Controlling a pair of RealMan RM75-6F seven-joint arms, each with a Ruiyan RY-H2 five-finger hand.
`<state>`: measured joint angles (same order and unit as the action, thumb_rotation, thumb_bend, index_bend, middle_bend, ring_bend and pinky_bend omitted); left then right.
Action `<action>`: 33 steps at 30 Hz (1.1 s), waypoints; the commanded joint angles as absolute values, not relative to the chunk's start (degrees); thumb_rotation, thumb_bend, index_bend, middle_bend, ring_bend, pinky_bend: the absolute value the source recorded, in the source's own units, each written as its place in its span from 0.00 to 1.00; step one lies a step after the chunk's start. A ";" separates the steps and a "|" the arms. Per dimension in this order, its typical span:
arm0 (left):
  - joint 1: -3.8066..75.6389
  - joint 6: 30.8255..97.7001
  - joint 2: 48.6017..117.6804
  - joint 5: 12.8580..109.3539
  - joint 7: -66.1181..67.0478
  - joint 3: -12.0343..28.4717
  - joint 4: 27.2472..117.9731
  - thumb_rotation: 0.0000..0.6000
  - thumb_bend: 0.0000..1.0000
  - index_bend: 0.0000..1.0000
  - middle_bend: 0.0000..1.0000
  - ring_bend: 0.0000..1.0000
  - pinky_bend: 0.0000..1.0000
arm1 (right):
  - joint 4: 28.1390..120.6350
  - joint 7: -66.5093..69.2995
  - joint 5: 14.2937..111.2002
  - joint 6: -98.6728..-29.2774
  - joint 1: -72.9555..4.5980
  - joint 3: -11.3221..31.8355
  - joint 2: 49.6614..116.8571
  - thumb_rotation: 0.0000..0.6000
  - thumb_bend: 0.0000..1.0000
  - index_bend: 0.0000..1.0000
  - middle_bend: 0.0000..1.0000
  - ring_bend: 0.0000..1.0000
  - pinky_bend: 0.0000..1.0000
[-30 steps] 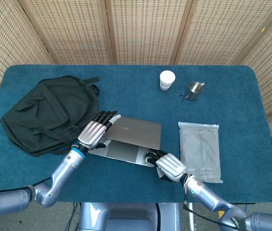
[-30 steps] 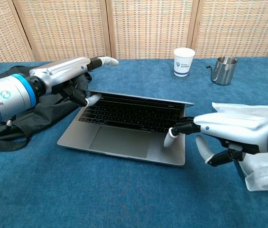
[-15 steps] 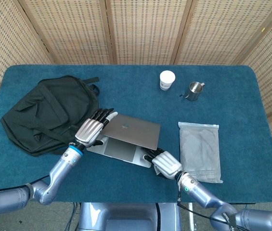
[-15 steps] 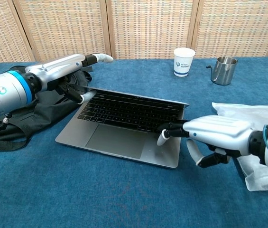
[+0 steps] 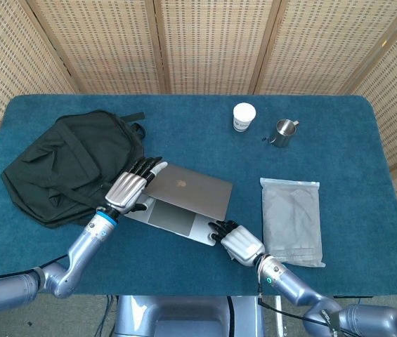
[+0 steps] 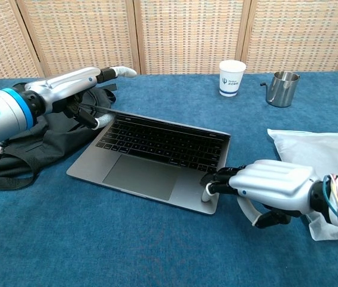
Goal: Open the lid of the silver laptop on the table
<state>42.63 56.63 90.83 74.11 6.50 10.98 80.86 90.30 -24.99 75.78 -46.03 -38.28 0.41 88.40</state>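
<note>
The silver laptop (image 5: 184,189) lies mid-table with its lid partly raised; the chest view shows its keyboard (image 6: 160,143) and trackpad. My left hand (image 5: 129,189) props up the lid's left corner, fingers (image 6: 91,79) stretched over the lid's outer face and thumb (image 6: 103,121) on the inner side. My right hand (image 5: 240,243) lies palm down at the base's front right corner, its fingertips (image 6: 209,191) pressing on the palm rest. Its thumb hangs off the laptop, beside the edge.
A black backpack (image 5: 72,165) lies close to the left of the laptop, under my left forearm. A plastic bag of grey cloth (image 5: 293,219) lies to the right. A paper cup (image 5: 244,116) and a small metal pitcher (image 5: 282,132) stand at the back.
The laptop has slid and turned toward the front left. My right hand has come down onto the base's front right corner. My left hand kept its thumb under the lid.
</note>
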 commanded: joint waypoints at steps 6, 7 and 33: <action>42.82 56.92 90.66 74.14 6.83 11.07 81.08 1.00 0.52 0.00 0.00 0.00 0.00 | 91.35 -26.03 74.03 -45.82 -38.69 -0.05 87.99 1.00 1.00 0.17 0.05 0.00 0.15; 42.87 56.93 90.61 74.09 6.98 11.10 81.08 1.00 0.52 0.00 0.00 0.00 0.00 | 91.57 -25.99 73.93 -45.69 -38.80 -0.08 87.80 1.00 1.00 0.17 0.05 0.00 0.15; 47.89 53.96 89.16 66.25 16.00 15.88 80.65 1.00 0.53 0.00 0.00 0.00 0.00 | 94.27 -29.78 70.34 -42.75 -42.58 -1.04 85.42 1.00 1.00 0.17 0.16 0.00 0.15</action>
